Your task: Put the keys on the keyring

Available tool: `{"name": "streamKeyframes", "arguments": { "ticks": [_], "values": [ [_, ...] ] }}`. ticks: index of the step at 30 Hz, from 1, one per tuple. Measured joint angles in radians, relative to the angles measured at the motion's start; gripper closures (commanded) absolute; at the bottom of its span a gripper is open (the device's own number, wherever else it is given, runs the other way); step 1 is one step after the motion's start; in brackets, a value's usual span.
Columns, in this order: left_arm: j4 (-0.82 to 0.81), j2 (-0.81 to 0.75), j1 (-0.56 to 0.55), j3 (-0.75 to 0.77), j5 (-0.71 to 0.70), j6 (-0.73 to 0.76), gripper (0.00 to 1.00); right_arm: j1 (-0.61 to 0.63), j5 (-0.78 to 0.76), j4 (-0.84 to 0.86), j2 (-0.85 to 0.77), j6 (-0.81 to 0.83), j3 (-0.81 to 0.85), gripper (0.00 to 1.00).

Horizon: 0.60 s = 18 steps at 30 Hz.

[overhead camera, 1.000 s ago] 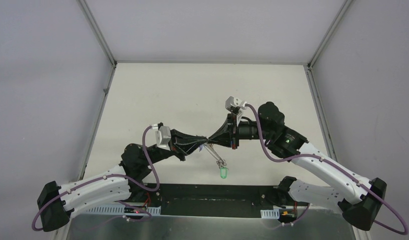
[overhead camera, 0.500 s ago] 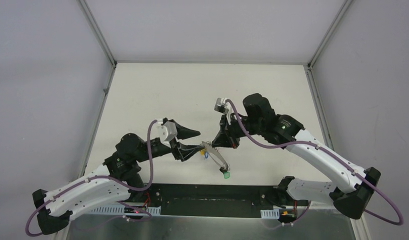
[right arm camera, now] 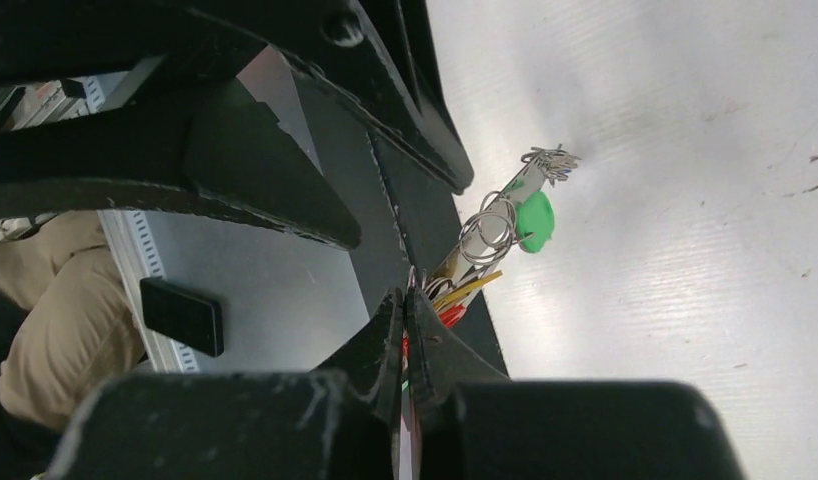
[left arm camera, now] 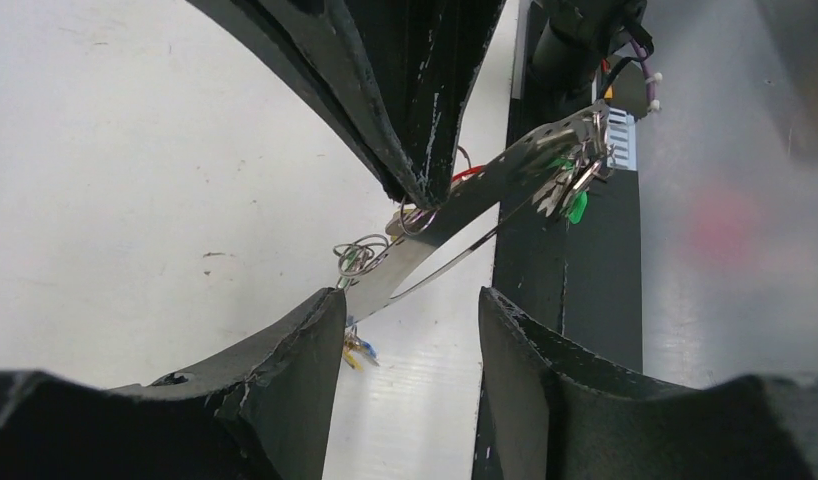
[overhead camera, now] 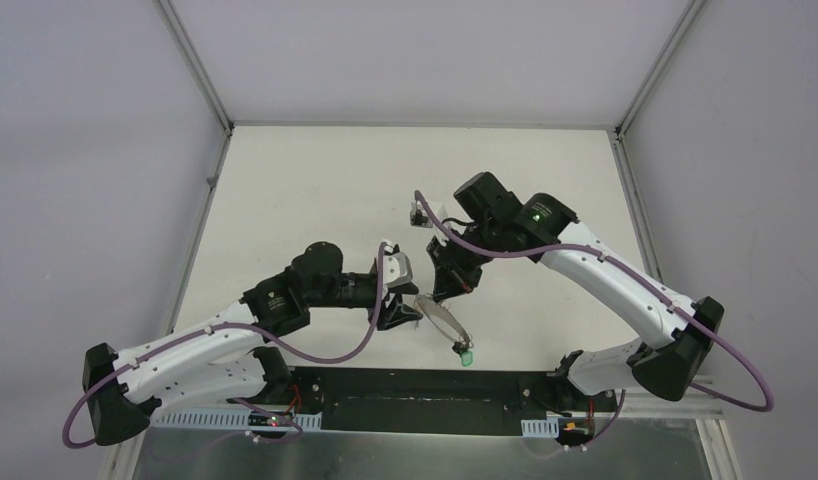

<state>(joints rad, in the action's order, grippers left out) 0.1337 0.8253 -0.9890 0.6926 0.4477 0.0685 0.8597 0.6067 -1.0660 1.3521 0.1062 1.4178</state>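
Observation:
The keyring point(overhead camera: 444, 321) is a thin grey hoop that hangs slanting from my right gripper point(overhead camera: 440, 297), which is shut on its upper end. A green-headed key point(overhead camera: 468, 357) dangles at its low end over the table's near edge. In the right wrist view the shut right gripper point(right arm camera: 405, 296) pinches the ring, with the green key point(right arm camera: 533, 220) and yellow and red tags point(right arm camera: 463, 293) threaded on it. My left gripper point(overhead camera: 412, 306) stands open just left of the ring. The left wrist view shows its fingers point(left arm camera: 285, 380) apart below the keyring's band point(left arm camera: 465, 200), holding nothing. A yellow and blue key point(left arm camera: 357, 350) hangs by the left finger.
A black strip point(overhead camera: 415, 385) and a grey metal base run along the table's near edge, under the hanging green key. White walls enclose the table on three sides. A person's tan trouser leg point(right arm camera: 45, 330) shows beyond the base.
My left gripper has opened, let go of the ring and swung round beside it. The right gripper has turned downward and moved lower, carrying the keyring; the green key hangs lower and further right.

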Motion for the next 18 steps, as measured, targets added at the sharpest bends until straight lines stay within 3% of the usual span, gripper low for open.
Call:
{"name": "streamKeyframes", "arguments": {
  "ticks": [12,15,18],
  "values": [
    [-0.186,0.077,-0.038,-0.019,0.034,-0.002,0.51,0.0,0.045,-0.152,0.101,0.029,0.069,1.0],
    [-0.207,0.087,-0.045,-0.026,0.034,-0.002,0.56,0.0,0.068,-0.151,0.101,0.031,0.069,1.0],
    [-0.229,0.088,-0.051,-0.042,0.033,-0.001,0.67,0.0,0.086,-0.149,0.101,0.031,0.069,1.0]
  ]
}}
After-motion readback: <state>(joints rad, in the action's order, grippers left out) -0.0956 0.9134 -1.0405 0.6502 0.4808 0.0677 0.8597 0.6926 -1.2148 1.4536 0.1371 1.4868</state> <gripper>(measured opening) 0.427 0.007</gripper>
